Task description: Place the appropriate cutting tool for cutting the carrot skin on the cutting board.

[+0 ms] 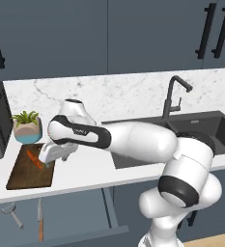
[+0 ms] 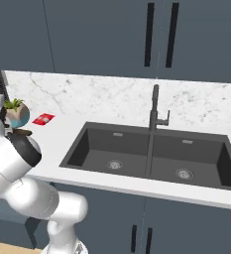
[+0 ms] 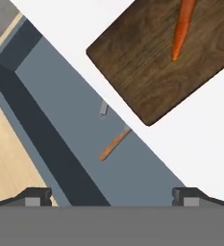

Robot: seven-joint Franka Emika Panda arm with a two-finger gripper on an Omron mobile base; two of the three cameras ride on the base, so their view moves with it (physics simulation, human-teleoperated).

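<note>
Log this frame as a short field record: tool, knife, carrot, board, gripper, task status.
peeler: lies in the open drawer below the counter, left of the knife
knife: in the same drawer, orange-brown handle toward the drawer front
carrot: lies on the cutting board
cutting board: on the counter in front of a potted plant, holds the carrot alone
gripper: open, holds nothing, over the board's near edge and the drawer
task status: peeler not yet picked up

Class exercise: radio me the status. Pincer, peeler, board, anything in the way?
Pincer open, empty, above the open drawer. Peeler in the drawer beside the knife. Board holds just the carrot. Counter edge overhangs both tools.
</note>
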